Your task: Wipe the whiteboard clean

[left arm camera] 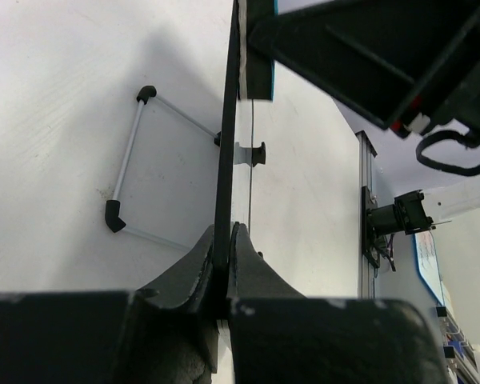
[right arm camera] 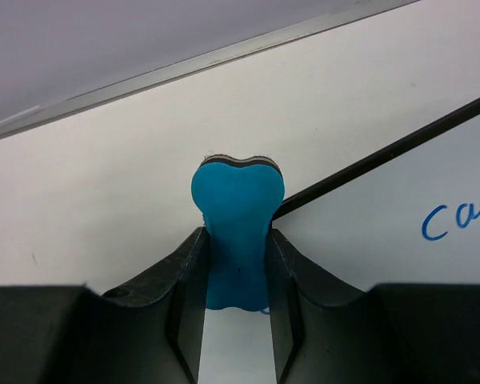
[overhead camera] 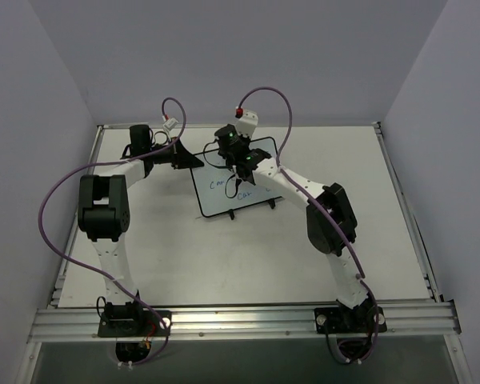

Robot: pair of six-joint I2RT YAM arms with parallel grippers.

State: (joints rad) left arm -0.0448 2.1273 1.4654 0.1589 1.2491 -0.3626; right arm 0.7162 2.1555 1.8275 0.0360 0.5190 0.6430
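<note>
White surface [overhead camera: 224,264]: the whiteboard [overhead camera: 218,200] is stood at upper centre, clamped at its left edge by the left gripper [left arm camera: 226,240]. A blue eraser [right arm camera: 238,200] is pinched in the right gripper [right arm camera: 237,240]. The board could be twisted out of that thin clamp by hard pressing.

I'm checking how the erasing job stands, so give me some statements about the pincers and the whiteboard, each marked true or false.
1. The left pincer is shut on the whiteboard edge. True.
2. The right pincer is empty. False: it grips a blue eraser.
3. The whiteboard is wiped clean. False: blue writing shows on it.
4. The whiteboard has a thin black frame. True.
</note>
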